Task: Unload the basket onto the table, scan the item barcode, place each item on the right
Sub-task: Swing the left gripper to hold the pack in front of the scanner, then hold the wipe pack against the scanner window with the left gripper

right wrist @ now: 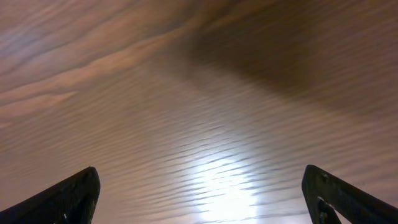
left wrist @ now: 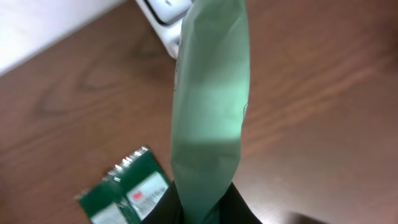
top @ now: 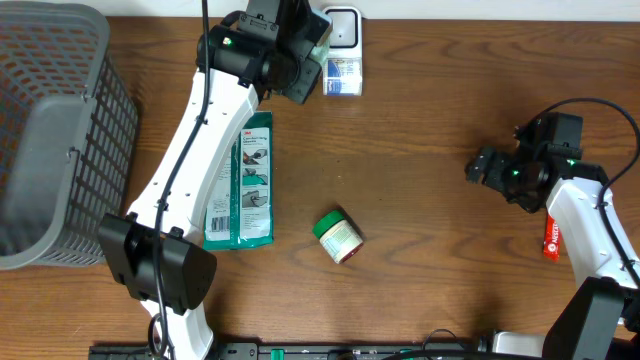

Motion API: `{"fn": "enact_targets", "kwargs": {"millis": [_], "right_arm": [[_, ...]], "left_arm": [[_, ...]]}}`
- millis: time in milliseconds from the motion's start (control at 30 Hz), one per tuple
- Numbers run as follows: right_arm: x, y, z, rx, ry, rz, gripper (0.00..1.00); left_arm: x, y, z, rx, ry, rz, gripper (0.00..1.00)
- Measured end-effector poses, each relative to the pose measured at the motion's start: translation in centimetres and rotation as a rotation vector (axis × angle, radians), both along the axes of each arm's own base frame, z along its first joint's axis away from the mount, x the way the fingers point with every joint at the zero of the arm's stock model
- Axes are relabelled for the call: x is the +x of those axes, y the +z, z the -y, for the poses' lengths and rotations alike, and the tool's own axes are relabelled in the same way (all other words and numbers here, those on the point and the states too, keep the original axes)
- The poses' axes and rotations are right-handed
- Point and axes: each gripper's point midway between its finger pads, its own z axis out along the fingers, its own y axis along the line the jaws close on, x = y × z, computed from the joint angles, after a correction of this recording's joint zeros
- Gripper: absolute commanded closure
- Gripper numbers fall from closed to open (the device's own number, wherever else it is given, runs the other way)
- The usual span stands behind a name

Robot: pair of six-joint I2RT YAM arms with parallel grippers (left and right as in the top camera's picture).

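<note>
Item: pale green pouch (left wrist: 208, 106), held off the counter (top: 430, 120) just beside the white scanner (top: 343, 25); left gripper (left wrist: 205, 210) pinched on one end of it. Judged light, thin, soft film; may flop or slip, so hold near an edge seam, clear of the barcode. Right gripper (right wrist: 202, 199) spread wide, empty. Writing: scanner label blue/white, illegible; "3M" on the green pkg (top: 240, 190) lying flat.

Bare table (top: 410, 200) between jar (top: 338, 237), right pincer (top: 478, 168)
</note>
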Motion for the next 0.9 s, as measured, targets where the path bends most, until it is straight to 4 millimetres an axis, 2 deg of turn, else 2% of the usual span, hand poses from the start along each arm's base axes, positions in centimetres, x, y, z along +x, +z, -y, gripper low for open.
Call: {"fn": "enact_targets", "kwargs": {"millis": [100,233,400,500,633,833,900], "right_arm": [[-0.2,-0.2,1.2,-0.068,-0.021,-0.013,0.01],[-0.3,-0.2,2.1,-0.116,-0.037,-0.022,0.01],[-0.4,-0.2,2.5,-0.139,-0.042,-0.026,0.01],[-0.4,-0.2,2.5,-0.142,-0.043,-0.027,0.01],[-0.4,-0.2,2.6,-0.145,-0.044,-0.028,0.01],[-0.4,-0.3,2.6,-0.148,-0.045,-0.029,0.01],[-0.4,-0.3,2.7,-0.148,-0.045,-0.029,0.01]], "left_arm": [[0.8,0.1,-0.7,0.045,0.034,0.038,0.93],[0.9,-0.2,-1.3,0.131,0.042,0.057,0.93],[1.3,-0.1,-0.5,0.258,-0.019,0.127,0.93],[2.7,0.0,0.6,0.326,-0.07,0.21,0.93],[4.9,-1.3,1.7,0.422,-0.154,0.277,0.93],[10.4,-4.0,2.6,0.566,-0.208,0.427,0.93],[11.9,-4.3,2.9,0.603,-0.223,0.479,0.93]]}}
